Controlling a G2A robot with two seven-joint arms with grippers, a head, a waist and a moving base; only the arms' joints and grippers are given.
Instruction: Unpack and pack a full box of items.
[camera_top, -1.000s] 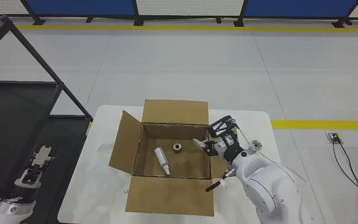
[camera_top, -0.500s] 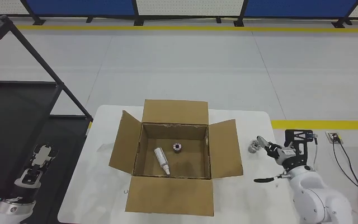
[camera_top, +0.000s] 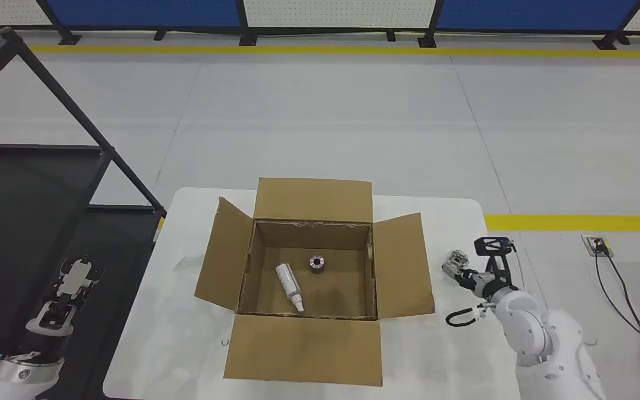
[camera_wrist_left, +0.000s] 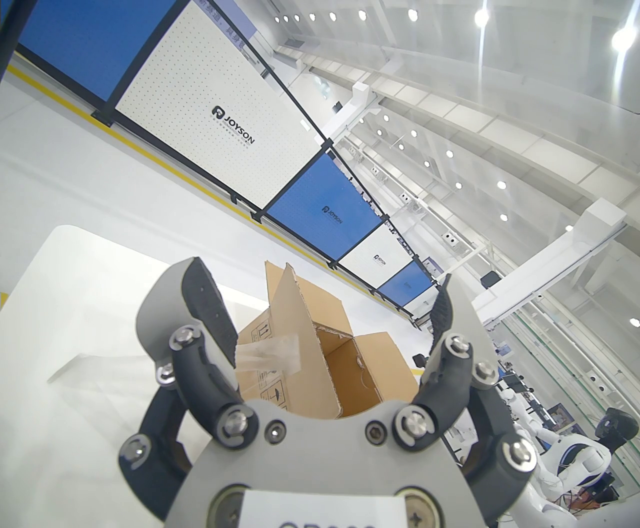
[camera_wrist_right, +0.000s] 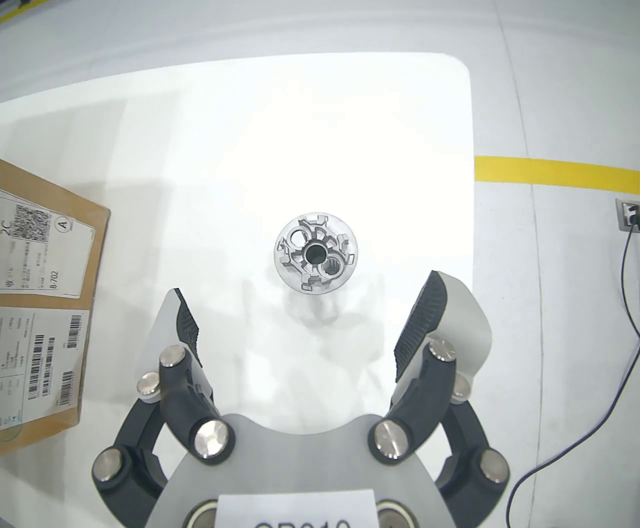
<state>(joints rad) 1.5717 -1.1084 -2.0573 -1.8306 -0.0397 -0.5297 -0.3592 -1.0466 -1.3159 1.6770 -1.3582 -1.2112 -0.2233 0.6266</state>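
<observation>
White table (camera_wrist_right: 225, 150), metal part (camera_wrist_right: 316, 253) free, just beyond spread right tool (camera_wrist_right: 307, 287)

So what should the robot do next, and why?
Probably move the right tool forward onto the metal part and close on it: the tool is open and the metal part sits free on the table, just beyond it.

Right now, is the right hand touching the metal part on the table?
Apart. The right wrist view shows the right hand open, both fingers clear of the metal part, with bare table between each finger and it.
</observation>
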